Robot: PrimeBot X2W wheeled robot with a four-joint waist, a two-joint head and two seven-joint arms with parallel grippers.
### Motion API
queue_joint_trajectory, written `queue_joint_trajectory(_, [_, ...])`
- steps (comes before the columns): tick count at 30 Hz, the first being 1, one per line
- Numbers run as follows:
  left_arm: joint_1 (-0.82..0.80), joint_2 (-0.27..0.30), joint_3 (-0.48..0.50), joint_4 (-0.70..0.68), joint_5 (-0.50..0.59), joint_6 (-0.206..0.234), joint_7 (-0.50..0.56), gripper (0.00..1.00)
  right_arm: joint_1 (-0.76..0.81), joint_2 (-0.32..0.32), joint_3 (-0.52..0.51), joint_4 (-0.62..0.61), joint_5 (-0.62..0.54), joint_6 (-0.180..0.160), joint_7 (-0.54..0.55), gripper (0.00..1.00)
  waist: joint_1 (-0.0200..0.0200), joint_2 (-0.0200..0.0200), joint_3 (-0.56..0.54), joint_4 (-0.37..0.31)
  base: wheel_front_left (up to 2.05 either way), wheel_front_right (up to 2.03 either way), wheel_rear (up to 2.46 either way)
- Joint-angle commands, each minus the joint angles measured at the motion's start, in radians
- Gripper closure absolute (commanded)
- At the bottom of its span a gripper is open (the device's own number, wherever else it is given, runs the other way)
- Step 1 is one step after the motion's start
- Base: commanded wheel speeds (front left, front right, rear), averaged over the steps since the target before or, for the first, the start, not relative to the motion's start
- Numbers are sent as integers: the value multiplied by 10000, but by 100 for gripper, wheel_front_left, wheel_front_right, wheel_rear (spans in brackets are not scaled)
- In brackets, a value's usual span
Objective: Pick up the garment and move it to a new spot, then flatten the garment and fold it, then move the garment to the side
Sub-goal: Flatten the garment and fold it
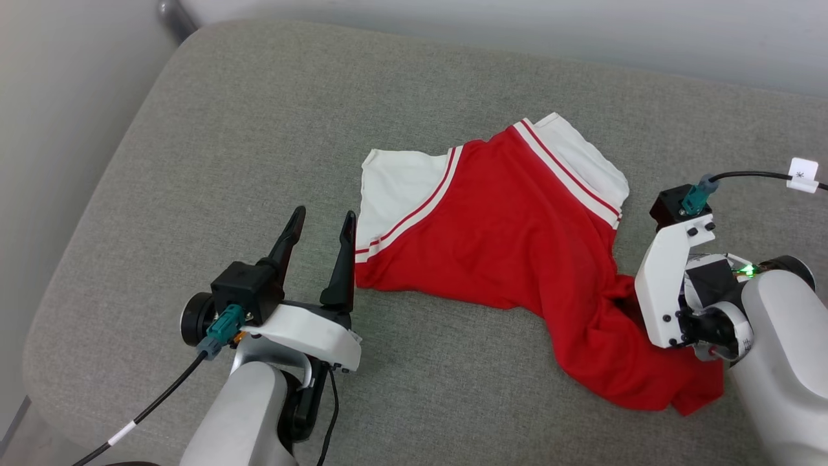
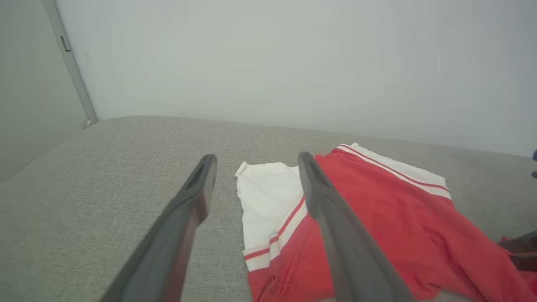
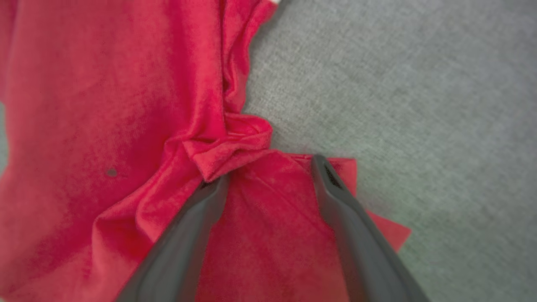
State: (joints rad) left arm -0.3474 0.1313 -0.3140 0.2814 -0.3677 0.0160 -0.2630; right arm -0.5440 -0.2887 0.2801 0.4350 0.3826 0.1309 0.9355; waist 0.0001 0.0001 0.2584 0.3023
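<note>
The garment [image 1: 517, 252] is a red shirt with white sleeve panels and red-and-white striped trim, lying rumpled on a grey cushion [image 1: 246, 149]. Its lower part trails to the near right. My left gripper [image 1: 323, 217] stands open just left of the white sleeve, its right finger beside the striped edge. In the left wrist view the left gripper [image 2: 256, 159] frames the sleeve of the garment [image 2: 390, 209]. My right gripper [image 3: 268, 170] is open and points down onto the red cloth of the garment [image 3: 105, 126]. Its left fingertip is against a bunched fold, and nothing is pinched.
The grey cushion ends in a rounded edge at the left and near side, with a pale wall [image 2: 293, 63] behind it. A metal post [image 1: 174, 16] stands at the far left corner. A black cable with a white tag [image 1: 802, 173] runs from my right wrist.
</note>
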Motion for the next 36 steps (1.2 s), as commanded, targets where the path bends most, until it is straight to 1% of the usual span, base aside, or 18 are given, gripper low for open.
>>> queue_joint_trajectory(1, [-51,-101,153,83,168,-125,-23,0,429,150,324,746,178,-3,293,24,-1,-1,3,56,0,0,0])
queue_joint_trajectory(2, [-14,-127,215,108,225,-164,-23,0,407,186,404,775,287,-2,250,64,-1,-1,-16,53,0,0,0])
queue_joint_trajectory(3, [30,-153,297,151,272,-214,-24,0,352,235,479,745,451,-2,173,100,-1,-1,-43,36,0,0,0])
queue_joint_trajectory(7, [223,-220,575,292,480,-329,-24,0,66,54,723,326,726,8,-328,100,-1,-1,-272,-120,0,0,0])
queue_joint_trajectory(8, [223,-220,575,292,480,-329,-24,0,66,54,723,326,726,8,-328,100,-1,-1,-272,-120,0,0,0])
queue_joint_trajectory(9, [290,-239,689,354,573,-394,-24,0,16,-34,700,-44,850,8,-680,100,-1,-1,-454,-236,0,0,0])
queue_joint_trajectory(11, [338,-232,738,384,614,-418,-24,0,26,-91,639,-211,870,8,-853,100,-1,-1,-565,-309,0,0,0])
queue_joint_trajectory(15, [622,-140,917,517,776,-495,-24,0,540,-239,118,-1021,633,-3,-1503,100,-1,-1,-1089,-691,0,0,0])
queue_joint_trajectory(18, [841,-51,1002,629,855,-523,-24,0,1409,-174,-467,-1847,278,-3,-1804,100,-1,-1,-1506,-1018,0,0,0])
queue_joint_trajectory(22, [1175,87,1048,779,933,-526,-24,0,3308,156,-1490,-3066,-157,-5,-1773,100,-1,-1,-2085,-1409,0,0,0])
queue_joint_trajectory(26, [1569,265,1140,835,864,-440,-14,0,5510,992,-2524,-4189,-745,-3,-1494,100,-1,-1,-2536,-1808,0,0,0])
queue_joint_trajectory(28, [1731,339,1165,817,825,-427,38,0,6502,1536,-2803,-4585,-942,-3,-1342,100,-1,-1,-2673,-1959,0,0,0])
queue_joint_trajectory(30, [1868,393,1195,748,772,-359,113,0,7297,1826,-2993,-4761,-1139,-3,-1286,100,-1,-1,-2720,-2083,0,0,0])
queue_joint_trajectory(31, [1910,408,1204,693,748,-340,136,0,7572,1981,-3066,-4796,-1145,-3,-1374,98,-1,-1,-2725,-2121,0,0,0])
queue_joint_trajectory(32, [1957,424,1212,652,741,-322,173,0,7797,2129,-3114,-4744,-1106,-3,-1474,13,-1,-1,-2740,-2173,0,0,0])
queue_joint_trajectory(33, [2014,441,1217,623,736,-299,201,0,7971,2203,-3067,-4661,-1159,-3,-1586,0,-1,-1,-2765,-2210,0,0,0])
queue_joint_trajectory(36, [2153,500,1268,525,660,-241,279,0,8011,2315,-2951,-4623,-1144,-3,-2374,0,-1,-1,-2833,-2325,0,0,0])
